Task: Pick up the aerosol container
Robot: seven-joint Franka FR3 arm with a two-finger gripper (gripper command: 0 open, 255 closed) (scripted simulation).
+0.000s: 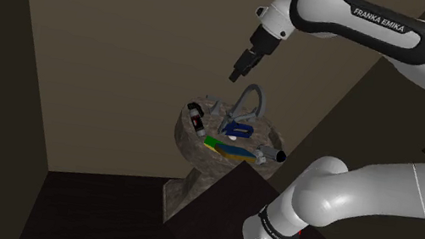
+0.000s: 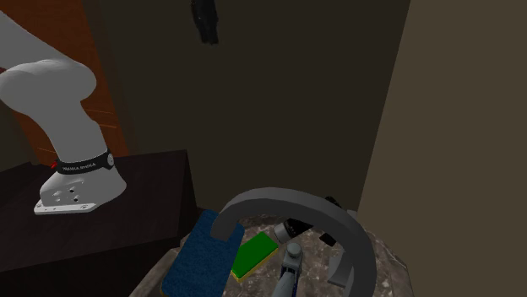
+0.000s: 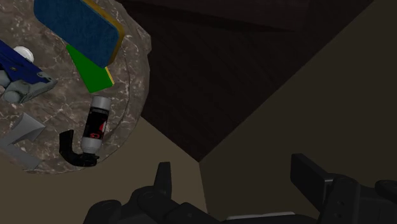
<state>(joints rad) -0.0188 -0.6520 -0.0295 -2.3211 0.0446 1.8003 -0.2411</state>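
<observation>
Black pincer (image 3: 238, 184), nearest my wrist camera: I count two fingers, set wide apart, holding and touching nothing. In the shoulder view it hangs above the round marbled worktop (image 3: 60, 108). Beyond the fingers lies one aerosol container (image 3: 97, 124), black with a red label and grey cap, on its side near the worktop's rim. Just beside its cap I see one green pad (image 3: 89, 71), then one blue pad (image 3: 75, 24). One grey arched tap (image 2: 287, 197) stands at the worktop's far side in the shoulder view.
</observation>
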